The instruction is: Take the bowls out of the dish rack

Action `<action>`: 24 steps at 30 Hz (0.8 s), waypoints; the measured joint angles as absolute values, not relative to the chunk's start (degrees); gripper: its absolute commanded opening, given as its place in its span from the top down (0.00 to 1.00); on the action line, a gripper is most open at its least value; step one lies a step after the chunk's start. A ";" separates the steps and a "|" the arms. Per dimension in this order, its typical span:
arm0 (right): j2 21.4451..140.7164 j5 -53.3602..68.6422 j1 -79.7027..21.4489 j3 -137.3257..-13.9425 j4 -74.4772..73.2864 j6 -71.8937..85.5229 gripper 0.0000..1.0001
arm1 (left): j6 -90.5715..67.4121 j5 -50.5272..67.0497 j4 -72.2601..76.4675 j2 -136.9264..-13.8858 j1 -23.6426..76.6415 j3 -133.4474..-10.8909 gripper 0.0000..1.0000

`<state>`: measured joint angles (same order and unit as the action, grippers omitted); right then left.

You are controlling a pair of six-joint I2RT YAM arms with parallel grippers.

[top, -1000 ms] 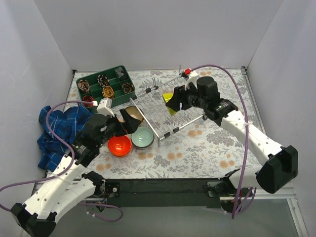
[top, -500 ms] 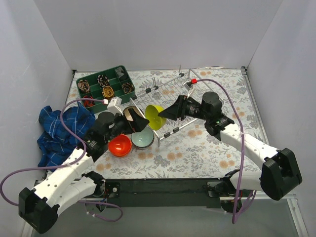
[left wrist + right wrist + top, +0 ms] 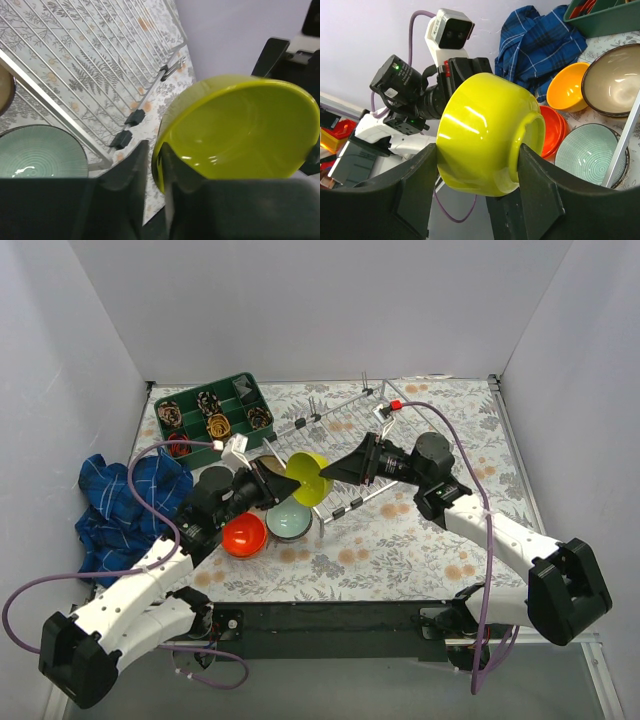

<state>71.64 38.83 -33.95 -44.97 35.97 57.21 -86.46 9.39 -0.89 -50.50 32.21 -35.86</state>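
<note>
A lime green bowl hangs on its side above the dish rack's near left corner, held from both sides. My right gripper is shut across its body, one finger on the foot and one on the rim side. My left gripper is shut on the bowl's rim, pinching the wall between its fingertips. On the table left of the rack sit a red-orange bowl, a pale grey-green bowl, a dark brown bowl and an orange-yellow bowl.
A dark green divided tray with small patterned items stands at the back left. A crumpled blue checked cloth lies at the left edge. The wire rack stands tilted, its near corner by the grey-green bowl.
My right gripper has carried the lime green bowl off the rack leftwards. My left gripper has moved up to it and closed on its rim.
</note>
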 measured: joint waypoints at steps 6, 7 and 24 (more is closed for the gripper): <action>71.83 39.40 -34.13 -44.12 37.21 58.11 0.30 | -88.31 9.43 -0.25 -49.60 32.38 -35.18 1.00; 71.83 39.42 -34.13 -44.03 37.39 58.08 0.27 | -88.20 9.10 -0.71 -49.19 32.40 -35.18 1.00; 70.91 18.61 -32.75 -55.61 -0.80 27.92 0.08 | -81.67 -21.96 -34.48 -46.83 31.77 -46.28 1.00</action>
<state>70.91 18.61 -32.75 -55.61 -0.80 27.92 -81.67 -21.96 -34.48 -46.83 31.77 -46.28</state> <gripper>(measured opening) 0.909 0.051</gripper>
